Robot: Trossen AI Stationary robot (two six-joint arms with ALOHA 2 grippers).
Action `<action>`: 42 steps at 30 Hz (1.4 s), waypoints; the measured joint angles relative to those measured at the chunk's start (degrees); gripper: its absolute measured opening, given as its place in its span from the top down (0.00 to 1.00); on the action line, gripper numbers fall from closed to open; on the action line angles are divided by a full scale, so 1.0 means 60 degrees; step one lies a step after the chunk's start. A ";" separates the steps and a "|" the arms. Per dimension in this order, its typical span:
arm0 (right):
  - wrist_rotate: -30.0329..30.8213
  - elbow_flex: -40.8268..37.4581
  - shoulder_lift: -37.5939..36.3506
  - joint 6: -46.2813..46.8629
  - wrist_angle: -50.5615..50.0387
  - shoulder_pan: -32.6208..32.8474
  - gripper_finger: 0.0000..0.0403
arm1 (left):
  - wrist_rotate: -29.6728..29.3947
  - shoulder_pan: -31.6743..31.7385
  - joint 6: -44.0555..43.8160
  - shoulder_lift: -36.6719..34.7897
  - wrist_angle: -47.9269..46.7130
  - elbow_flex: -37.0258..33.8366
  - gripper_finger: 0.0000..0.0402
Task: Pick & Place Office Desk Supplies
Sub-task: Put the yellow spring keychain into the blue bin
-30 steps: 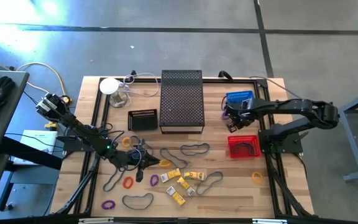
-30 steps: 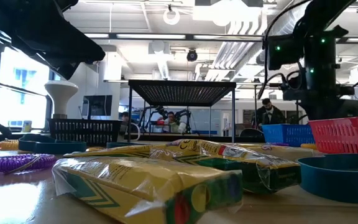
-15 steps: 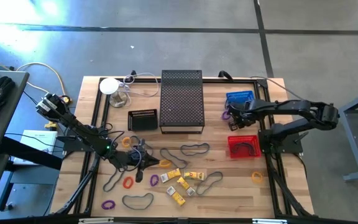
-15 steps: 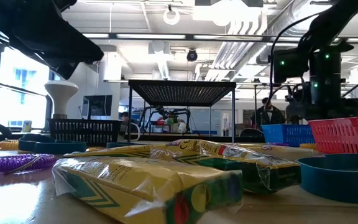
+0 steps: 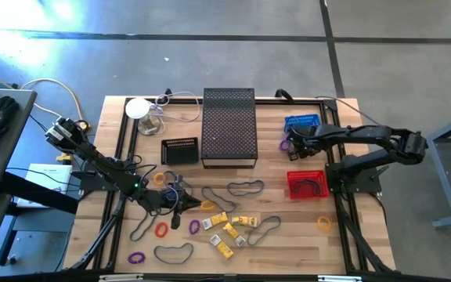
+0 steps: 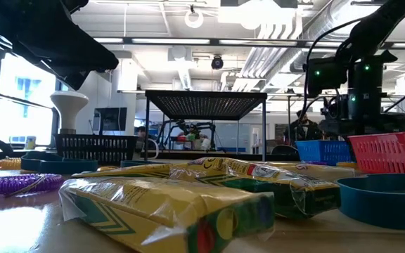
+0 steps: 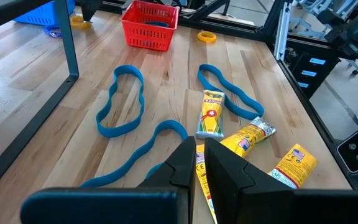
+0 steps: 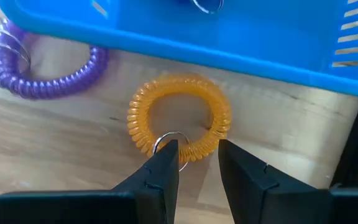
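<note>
Right gripper (image 8: 193, 163), jaws parted, straddles the orange coil (image 8: 179, 123) (blue basket (image 8: 241, 37) at 12 o'clock); left gripper (image 7: 199, 163) closed, empty.

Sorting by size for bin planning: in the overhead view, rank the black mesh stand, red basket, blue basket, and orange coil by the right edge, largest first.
1. black mesh stand
2. red basket
3. blue basket, partly hidden by the right arm, so unsure against red
4. orange coil

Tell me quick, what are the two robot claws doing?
Left gripper: shut, holding nothing.
Right gripper: open, straddling the orange coil's edge.
</note>
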 joint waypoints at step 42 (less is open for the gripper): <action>0.0282 0.0499 0.0549 0.0053 -0.1350 0.2440 0.99 | 0.0000 0.0015 0.0004 0.0000 -0.0004 0.0000 0.92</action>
